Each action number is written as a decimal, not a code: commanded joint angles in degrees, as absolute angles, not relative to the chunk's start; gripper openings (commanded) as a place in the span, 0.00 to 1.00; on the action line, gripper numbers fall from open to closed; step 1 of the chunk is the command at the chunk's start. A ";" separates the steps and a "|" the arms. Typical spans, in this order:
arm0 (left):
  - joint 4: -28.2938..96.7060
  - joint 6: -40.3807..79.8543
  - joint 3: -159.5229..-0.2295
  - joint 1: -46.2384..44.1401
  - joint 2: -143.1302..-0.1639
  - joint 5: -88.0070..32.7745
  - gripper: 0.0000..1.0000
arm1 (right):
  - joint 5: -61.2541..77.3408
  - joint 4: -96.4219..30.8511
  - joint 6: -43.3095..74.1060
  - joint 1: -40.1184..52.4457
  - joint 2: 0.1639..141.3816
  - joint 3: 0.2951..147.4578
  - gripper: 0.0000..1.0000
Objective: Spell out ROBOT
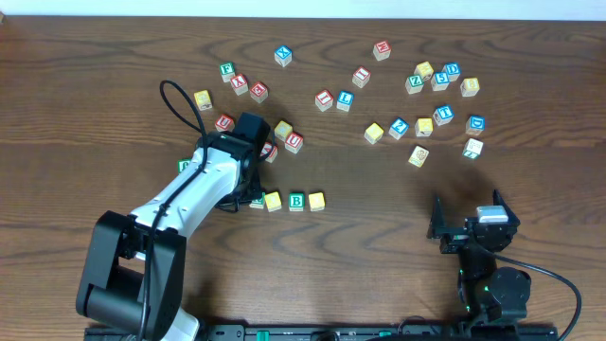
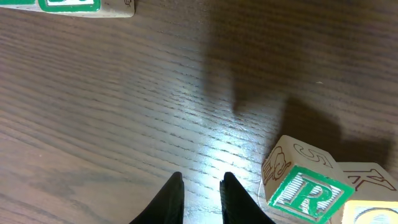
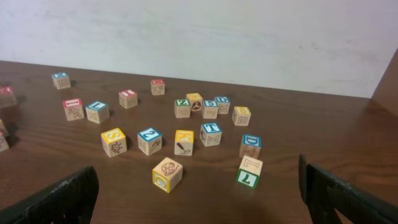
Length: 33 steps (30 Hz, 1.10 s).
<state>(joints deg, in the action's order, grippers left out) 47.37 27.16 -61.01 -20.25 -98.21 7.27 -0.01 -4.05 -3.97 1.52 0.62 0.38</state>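
Note:
A row of cubes lies on the table: the green R cube (image 1: 257,202), a yellow cube (image 1: 274,201), the green B cube (image 1: 296,201) and a second yellow cube (image 1: 316,201). My left arm (image 1: 204,185) hangs over the row's left end and partly hides the R. In the left wrist view the left gripper (image 2: 202,190) is nearly shut with nothing between its fingers, and the R cube (image 2: 305,194) sits just to its right. The blue T cube (image 3: 211,134) (image 1: 443,115) stands among the loose cubes at the far right. My right gripper (image 3: 199,211) (image 1: 471,227) is wide open and holds nothing.
Loose letter cubes are scattered across the far half of the table, with red ones (image 1: 294,142) close to the left wrist. A yellow cube (image 3: 167,174) and a green-faced cube (image 3: 249,172) lie nearest the right gripper. A green-edged cube (image 2: 68,5) lies beyond the left fingers.

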 commanded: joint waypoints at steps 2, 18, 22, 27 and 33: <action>47.44 26.74 -60.20 -20.05 -98.50 7.97 0.14 | -0.51 -4.32 -3.44 1.17 0.38 0.32 0.99; 43.16 20.10 -60.20 -20.05 -98.50 2.52 0.08 | -0.51 -4.32 -3.44 1.17 0.38 0.32 0.99; 43.03 18.28 -59.83 -20.05 -98.50 1.89 0.08 | -0.51 -4.29 -3.44 1.17 0.38 0.32 0.99; 42.06 17.54 -57.63 -20.05 -98.50 1.87 0.08 | -0.51 -4.32 -3.46 1.17 0.38 0.32 0.99; 40.60 14.13 -57.06 -20.05 -98.50 -2.59 0.08 | -0.51 -4.29 -3.46 1.17 0.38 0.32 0.99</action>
<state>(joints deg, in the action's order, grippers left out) 41.45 16.56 -57.49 -20.25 -98.21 -0.38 -0.01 -4.05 -3.97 1.52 0.64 0.38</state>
